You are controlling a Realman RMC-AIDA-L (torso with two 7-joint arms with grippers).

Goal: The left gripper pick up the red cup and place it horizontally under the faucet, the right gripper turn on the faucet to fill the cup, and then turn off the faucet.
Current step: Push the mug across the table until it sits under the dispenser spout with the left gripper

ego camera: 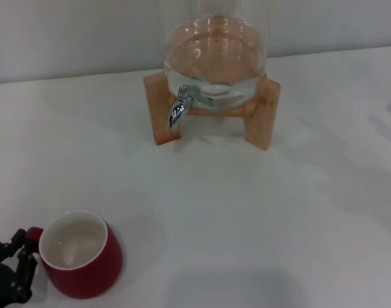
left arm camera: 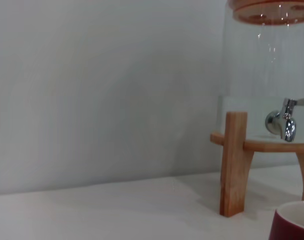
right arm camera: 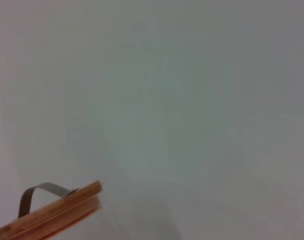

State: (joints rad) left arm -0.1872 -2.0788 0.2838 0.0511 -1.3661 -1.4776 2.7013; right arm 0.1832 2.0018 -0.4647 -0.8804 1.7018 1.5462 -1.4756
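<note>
Head view: the squat dark-red ceramic cup [ego camera: 81, 255] sits empty on the white worktop [ego camera: 246, 212], well apart from the chrome faucet [ego camera: 180, 106] of the part-filled glass dispenser [ego camera: 216, 58]. Left end effector [ego camera: 14, 260] is clenched on its handle. Right end effector unseen.

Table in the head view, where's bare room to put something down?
The table is bare between the red cup and the wooden stand, and across the right side. It is crowded only near-left, where the left gripper sits beside the cup.
</note>
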